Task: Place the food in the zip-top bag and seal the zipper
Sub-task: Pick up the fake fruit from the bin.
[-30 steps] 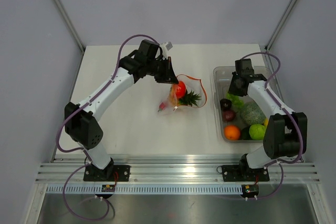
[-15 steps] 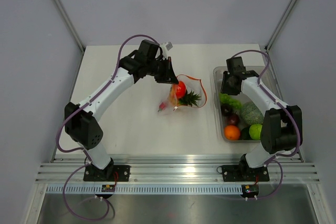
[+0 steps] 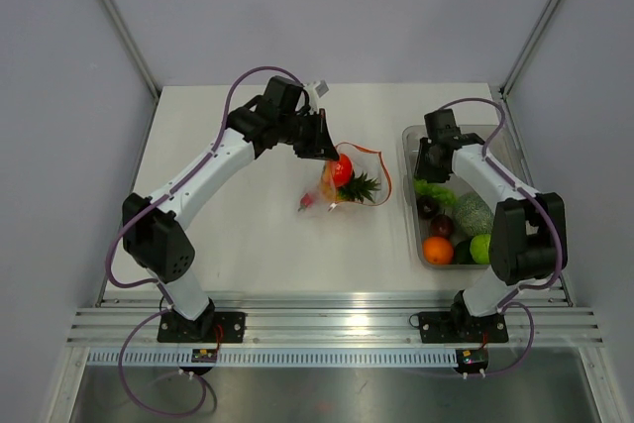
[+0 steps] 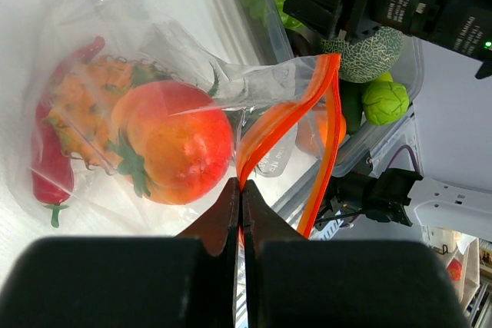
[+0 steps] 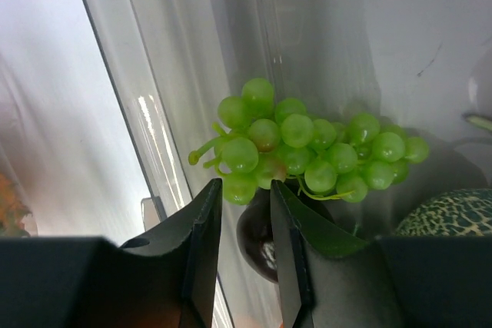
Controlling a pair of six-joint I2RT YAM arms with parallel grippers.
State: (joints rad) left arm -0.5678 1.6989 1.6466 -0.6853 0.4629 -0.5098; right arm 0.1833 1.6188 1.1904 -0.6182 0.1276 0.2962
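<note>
Where the left hand (image 4: 241, 199) pinches the red-orange zipper (image 4: 280, 117), the crinkly clear zip-top bag (image 4: 100, 21) lies on the white surface (image 3: 248, 225), mouth toward the rigid clear bin (image 5: 323, 21), holding a glossy tomato (image 4: 173, 140), pineapple (image 4: 81, 113) and chili (image 4: 46, 167). The right hand (image 5: 244, 213) (fingers narrowly parted, empty) hangs over beaded green grapes (image 5: 307, 147).
</note>
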